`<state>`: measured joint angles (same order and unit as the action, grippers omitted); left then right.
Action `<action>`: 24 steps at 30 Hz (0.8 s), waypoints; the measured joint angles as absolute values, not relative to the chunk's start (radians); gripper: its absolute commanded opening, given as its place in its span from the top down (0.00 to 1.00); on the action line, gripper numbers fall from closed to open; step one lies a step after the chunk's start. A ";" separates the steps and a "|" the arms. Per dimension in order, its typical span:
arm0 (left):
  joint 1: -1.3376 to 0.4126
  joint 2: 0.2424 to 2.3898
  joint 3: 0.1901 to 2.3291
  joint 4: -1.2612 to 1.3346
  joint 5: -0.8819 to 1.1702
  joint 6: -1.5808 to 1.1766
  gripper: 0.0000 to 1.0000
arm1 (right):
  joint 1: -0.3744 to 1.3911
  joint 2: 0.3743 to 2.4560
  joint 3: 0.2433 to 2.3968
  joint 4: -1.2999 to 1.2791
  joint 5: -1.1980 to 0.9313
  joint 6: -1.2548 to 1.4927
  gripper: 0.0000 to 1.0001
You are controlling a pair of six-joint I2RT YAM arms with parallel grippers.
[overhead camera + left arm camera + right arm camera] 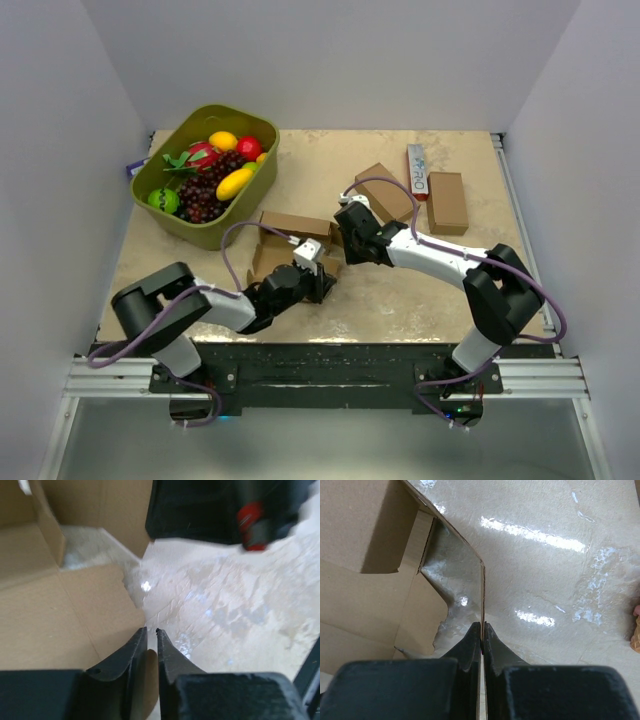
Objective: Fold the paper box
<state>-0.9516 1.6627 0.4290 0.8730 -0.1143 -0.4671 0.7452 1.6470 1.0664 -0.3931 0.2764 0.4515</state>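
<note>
Right claw (481, 625) clamped tight, fingers pressed flat on either face of a thin flap (483, 587) of the paper box (365, 595). Flap stands on edge and runs straight into the pinch. Left of it lie the box's open inner panels, one with a folded flap standing up from it. Left claw (151, 629) nearly closed, only a narrow slit between the tips. Tips sit at the corner of a flat cardboard panel (65, 615), and brown shows through the slit lower down; cannot tell whether cardboard is actually gripped. From above, the box lies opened out on the counter (400, 300), a little left of centre, with one panel raised along its far side. Both claws are at its right side, the left arm reaching in from the near left and the right arm from the right. Just beyond the box, far left: olive tub (200, 238) heaped with toy fruit. Far right, well apart from the box: two closed brown cartons (385, 190) (447, 202), with a narrow white-and-red carton (418, 170) between them.
</note>
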 measured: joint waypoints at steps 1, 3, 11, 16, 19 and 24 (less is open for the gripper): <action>-0.952 1.621 0.419 0.869 -0.126 -0.467 0.78 | 0.745 1.647 1.066 -0.393 0.278 0.451 1.00; -0.952 1.560 0.411 0.867 -0.152 -0.461 0.77 | 0.745 1.647 1.066 -0.394 0.279 0.451 1.00; -0.952 1.582 0.407 0.867 -0.224 -0.441 0.79 | 0.745 1.647 1.066 -0.393 0.276 0.451 1.00; -0.952 1.676 0.405 0.866 -0.250 -0.441 0.81 | 0.745 1.646 1.066 -0.394 0.274 0.451 1.00; -0.952 1.703 0.399 0.894 -0.259 -0.442 0.82 | 0.745 1.646 1.066 -0.397 0.273 0.452 1.00; -0.952 1.753 0.398 0.975 -0.262 -0.443 0.84 | 0.745 1.641 1.067 -0.407 0.269 0.452 1.00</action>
